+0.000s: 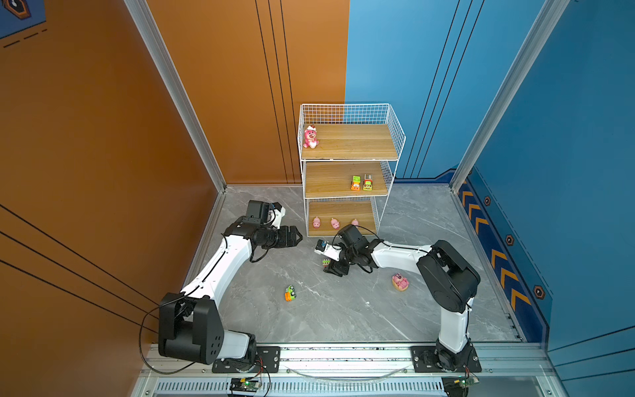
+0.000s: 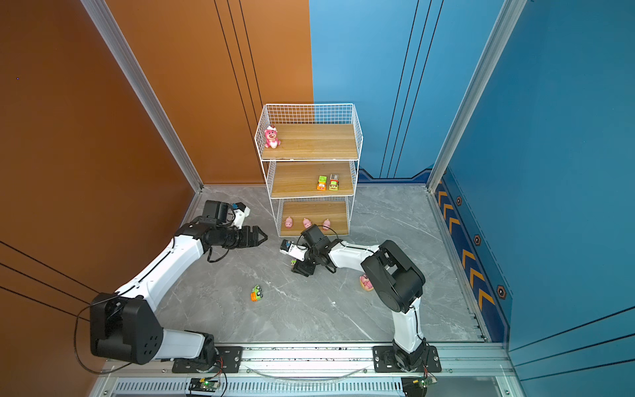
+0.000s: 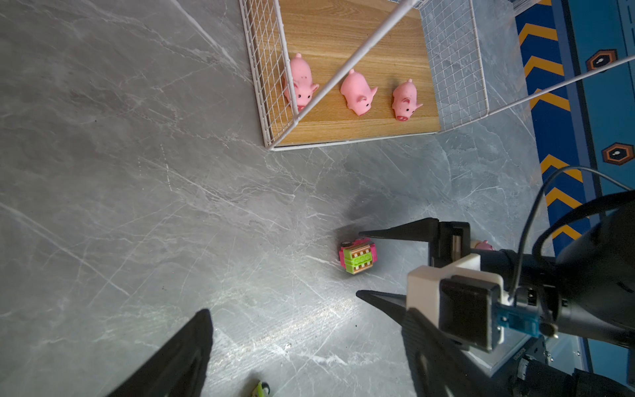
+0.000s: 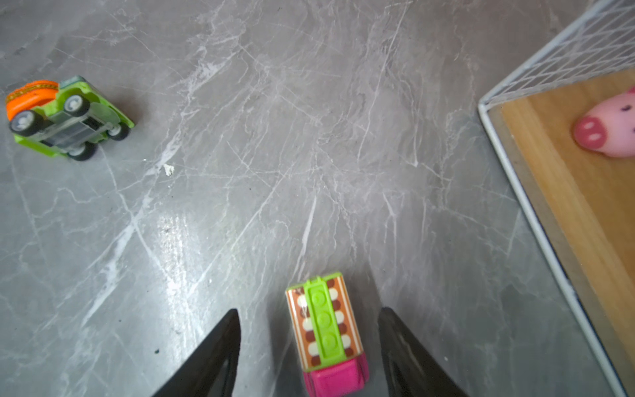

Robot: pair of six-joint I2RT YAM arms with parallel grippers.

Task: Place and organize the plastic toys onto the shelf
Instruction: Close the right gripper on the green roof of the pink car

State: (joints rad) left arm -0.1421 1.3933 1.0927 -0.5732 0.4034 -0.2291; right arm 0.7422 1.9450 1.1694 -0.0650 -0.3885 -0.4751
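Jaws first: my right jaws stand apart, one black fingertip on either side of the pink-and-green toy truck. A sliver of grey tabletop shows along both flanks, so I grip nothing yet. The truck sits on the tabletop just in front of the shelf, its patterned roof turned toward my wrist camera.

To do this pick well, I should centre the truck between the tips so both meet its long sides together. If one lands early, I expect the slick plastic to skid or roll away. I judge a firm, even squeeze low on the body is best, then a straight lift before I swing toward the shelf.

My left jaws are wide apart and empty above bare tabletop, well clear of the truck.

Further out, a green-and-orange car lies on its side, wheels showing. A pink bear on a tan base lies near my right arm. On the shelf, three pink pigs line the bottom board, two toy vehicles share the middle board and another pink bear sits on top. The middle board looks the fitting home for this truck.
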